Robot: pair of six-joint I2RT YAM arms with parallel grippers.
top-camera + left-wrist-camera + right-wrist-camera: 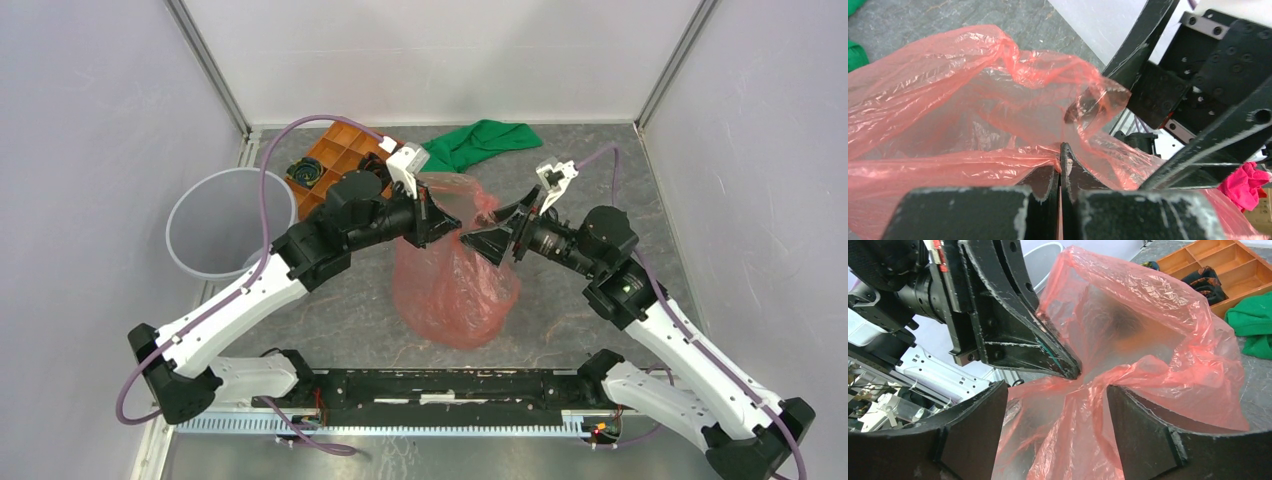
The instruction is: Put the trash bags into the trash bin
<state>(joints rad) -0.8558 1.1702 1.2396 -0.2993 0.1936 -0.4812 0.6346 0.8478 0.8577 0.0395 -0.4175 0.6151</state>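
Left tool (pixel 1062 162): clamped fully closed on a gathered fold of the trash bag (pixel 455 290), with red film squeezed between its fingers. Right tool (pixel 1058 405): faces it tip to tip, jaws wide, one either side of that same fold, gripping nothing. So you're carrying the bag on the left tool alone. From the pinch, the loose sack sags below both tools and spreads on the surface (pixel 350 320) on their near side. Handling, my read: very light, thin, crinkly, no stiffness. It'll billow and trail, and a single layer could slide out or tear. Take hold on bunched film near the mouth, several layers thick, as the left tool has it. The trash bin (pixel 205 235) sits well off to the left tool's left, mouth up, apart from the bag. The orange tray (pixel 335 150) is just beyond the left tool's wrist, with a dark item (pixel 305 172) in one compartment. The green cloth (pixel 480 142) lies beyond the gap between the tools. What's in the way: the right tool straddles the fold, so back it off first. On a swing toward the bin, the trailing sack may snag the tray's corner or nudge the bin, which looks light.
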